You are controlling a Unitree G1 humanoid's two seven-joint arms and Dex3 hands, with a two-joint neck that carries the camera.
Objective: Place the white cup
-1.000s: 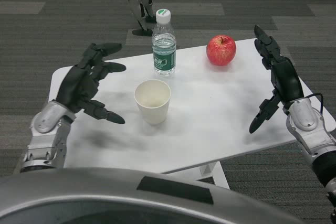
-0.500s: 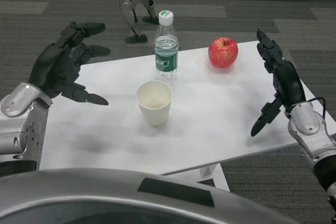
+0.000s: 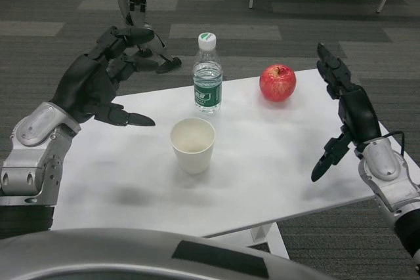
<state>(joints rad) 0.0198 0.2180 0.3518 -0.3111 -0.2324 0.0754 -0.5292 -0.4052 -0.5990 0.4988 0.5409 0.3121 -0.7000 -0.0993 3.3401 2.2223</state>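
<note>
White cup (image 3: 192, 144) upright on bench (image 3: 275, 162); bottle (image 3: 207, 75) just behind cup; left hand (image 3: 98, 83) left of cup, fingers spread, empty; right hand (image 3: 348, 113) far right, likewise.

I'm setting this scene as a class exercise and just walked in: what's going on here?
Nothing is held right now. The white cup stands upright on the table, with a bottle behind it and an apple to the right. The left hand hovers open, up and left of the cup; the right hand waits open at the table's right edge.
</note>
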